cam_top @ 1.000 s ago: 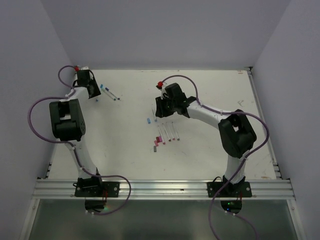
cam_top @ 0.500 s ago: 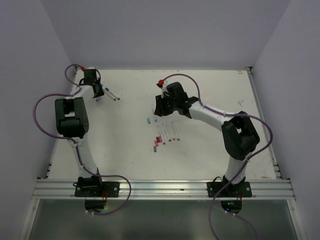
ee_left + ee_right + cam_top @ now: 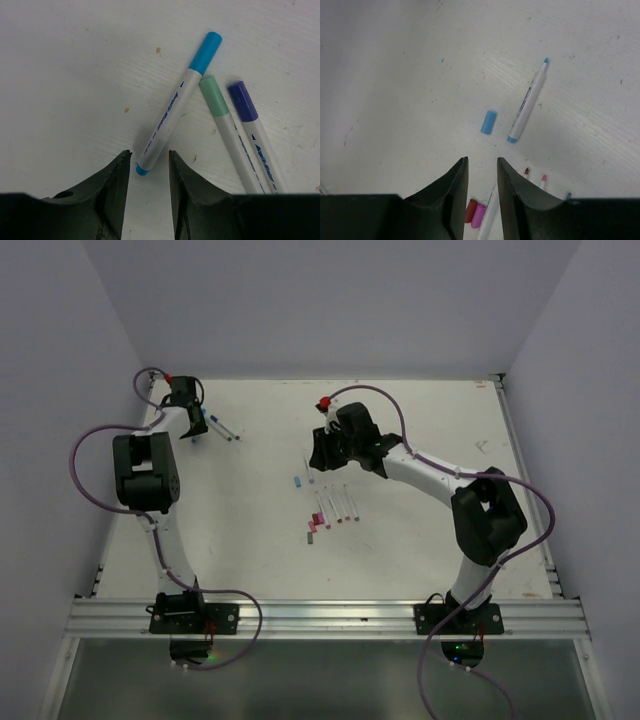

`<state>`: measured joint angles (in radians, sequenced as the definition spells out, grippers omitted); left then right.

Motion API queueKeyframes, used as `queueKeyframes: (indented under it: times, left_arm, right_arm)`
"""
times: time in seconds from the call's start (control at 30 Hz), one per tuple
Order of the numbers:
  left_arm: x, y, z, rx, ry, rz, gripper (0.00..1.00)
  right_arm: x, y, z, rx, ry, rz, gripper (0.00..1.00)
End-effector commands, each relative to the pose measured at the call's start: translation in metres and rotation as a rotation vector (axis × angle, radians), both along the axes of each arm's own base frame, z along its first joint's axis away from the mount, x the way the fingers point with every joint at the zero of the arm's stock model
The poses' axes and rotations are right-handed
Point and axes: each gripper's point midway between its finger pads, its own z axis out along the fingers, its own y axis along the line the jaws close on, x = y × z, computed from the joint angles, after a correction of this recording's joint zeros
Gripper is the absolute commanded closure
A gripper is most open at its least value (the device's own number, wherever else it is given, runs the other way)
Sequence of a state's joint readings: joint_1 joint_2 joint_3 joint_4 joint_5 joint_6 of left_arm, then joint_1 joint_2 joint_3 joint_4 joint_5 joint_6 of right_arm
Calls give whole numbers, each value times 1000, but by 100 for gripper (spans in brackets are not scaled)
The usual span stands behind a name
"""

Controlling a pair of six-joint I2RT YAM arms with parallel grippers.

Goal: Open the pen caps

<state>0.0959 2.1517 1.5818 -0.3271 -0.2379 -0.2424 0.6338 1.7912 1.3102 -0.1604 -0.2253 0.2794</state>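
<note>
The left gripper (image 3: 150,156) is hovering partly open over the far-left corner of the white table (image 3: 65,75), gripping nothing. Its jaws are straddling the tail of a white pen (image 3: 167,120) that is wearing its cyan plastic cap (image 3: 205,52). A green cap (image 3: 214,95) and a purple cap (image 3: 243,101) are sitting on pens just beside it. The right gripper (image 3: 482,162) is hanging partly open and empty near the table's middle, above a loose blue cap (image 3: 489,122). A maroon cap (image 3: 471,210) and a pink cap (image 3: 480,215) are lying close by.

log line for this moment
left gripper open at cyan-capped white pen tail | right gripper open, empty | short blue plastic cap lying loose
</note>
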Motion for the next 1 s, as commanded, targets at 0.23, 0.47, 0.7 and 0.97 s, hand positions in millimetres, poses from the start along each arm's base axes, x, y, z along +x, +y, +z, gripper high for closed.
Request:
queueKeyframes:
  times: [0.23,0.47,0.7,0.97]
  left_arm:
    - [13,22,7,63,6,18,65]
    - [10,20,1,59,71,-19,76]
    - [4,13,-1,68,126,-40,66]
    - [2,9,-5,48,165,-48,59]
  right_arm:
    - [0,0,36,62,-69,-2,67]
    - [-1,1,43,77,-77,0,66]
    - [-3,1,48,91,-83,2,66]
    - [-4,-2,58,97,-106,-3,66]
